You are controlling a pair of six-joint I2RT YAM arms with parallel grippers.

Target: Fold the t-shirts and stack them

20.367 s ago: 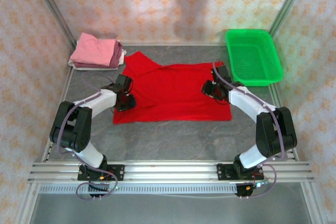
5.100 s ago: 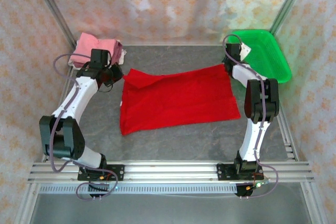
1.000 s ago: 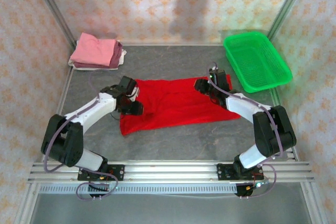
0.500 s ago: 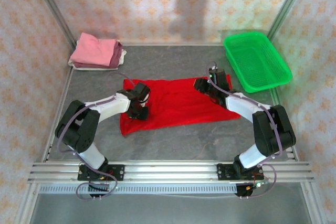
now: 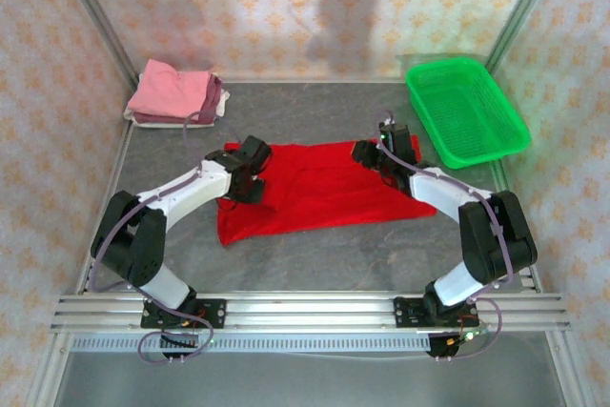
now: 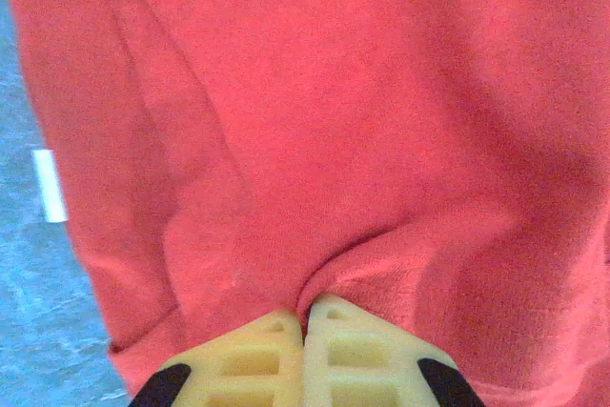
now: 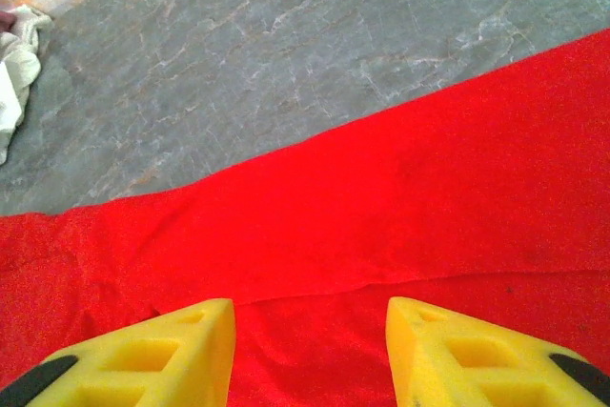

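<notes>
The bright red t-shirt (image 5: pixel 324 188) lies folded into a wide band in the middle of the table. My left gripper (image 5: pixel 250 181) is low over its left part. In the left wrist view the left gripper (image 6: pixel 305 307) is shut, with a ridge of the red t-shirt (image 6: pixel 362 121) pinched between the tips. My right gripper (image 5: pixel 368 154) hovers over the shirt's far right corner. The right wrist view has the right gripper (image 7: pixel 310 316) open above the red t-shirt (image 7: pixel 400 207), holding nothing. The folded pink, mauve and whitish t-shirts (image 5: pixel 176 92) are stacked at the far left corner.
A green mesh basket (image 5: pixel 467 107) stands at the far right. Bare grey table (image 5: pixel 324 264) runs in front of the red shirt. A small white tag (image 6: pixel 48 186) lies on the table beside the shirt's edge. A bit of whitish cloth (image 7: pixel 14 64) sits far left.
My left gripper has risen a little over the shirt's left part, taking a pinch of cloth with it. The right arm has hardly moved.
</notes>
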